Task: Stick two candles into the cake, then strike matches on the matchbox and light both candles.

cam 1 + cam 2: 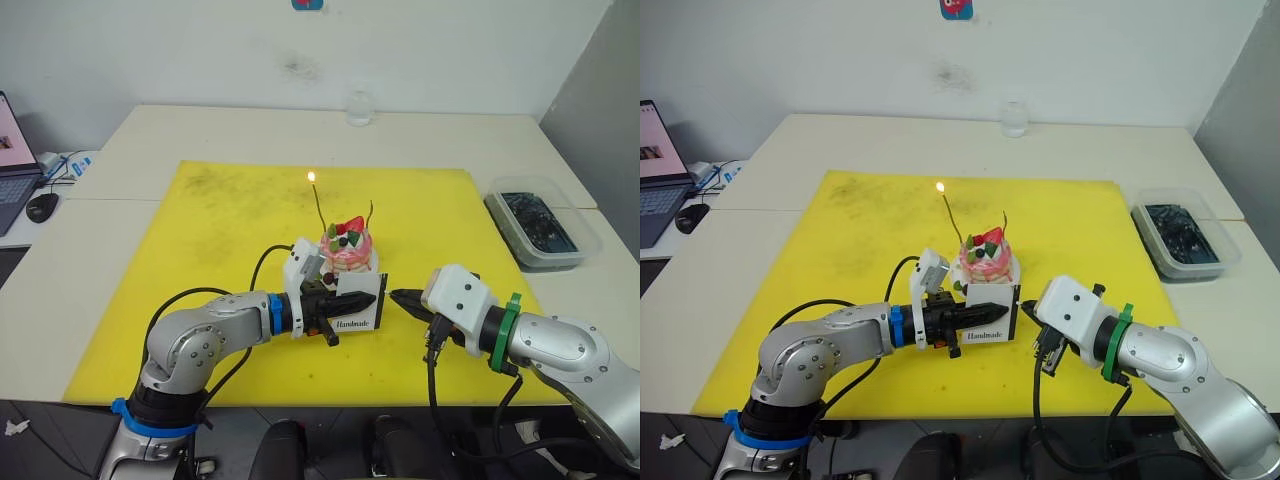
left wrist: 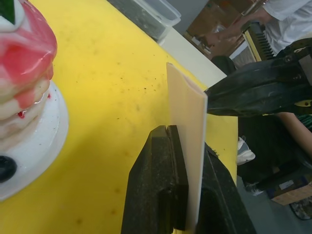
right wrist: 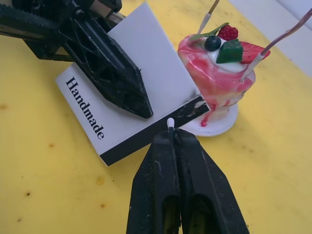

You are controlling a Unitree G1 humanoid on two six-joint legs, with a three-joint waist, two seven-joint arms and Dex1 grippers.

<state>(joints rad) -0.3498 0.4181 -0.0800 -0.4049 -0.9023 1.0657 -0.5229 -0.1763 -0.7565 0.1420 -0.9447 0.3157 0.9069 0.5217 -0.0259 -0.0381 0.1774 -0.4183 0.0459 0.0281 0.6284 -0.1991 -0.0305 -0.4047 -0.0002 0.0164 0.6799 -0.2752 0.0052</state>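
The pink cake (image 1: 348,250) stands on its white plate (image 3: 222,124) on the yellow mat. Two thin candles rise from it: the left candle (image 1: 319,208) carries a small flame at its tip, the right candle (image 1: 370,213) shows no flame. My left gripper (image 1: 355,299) is shut on the white matchbox (image 3: 131,83), holding it upright just in front of the cake, with its black strip (image 3: 156,131) facing my right gripper (image 3: 173,134). That gripper is shut on a match (image 3: 170,123), whose white tip sits at the strip.
A clear plastic container (image 1: 540,228) with dark contents sits off the mat's right edge. At the table's back stands a glass (image 1: 359,107). A laptop (image 1: 15,160) and mouse (image 1: 42,206) lie at far left. A person (image 2: 287,19) shows at the table's near side.
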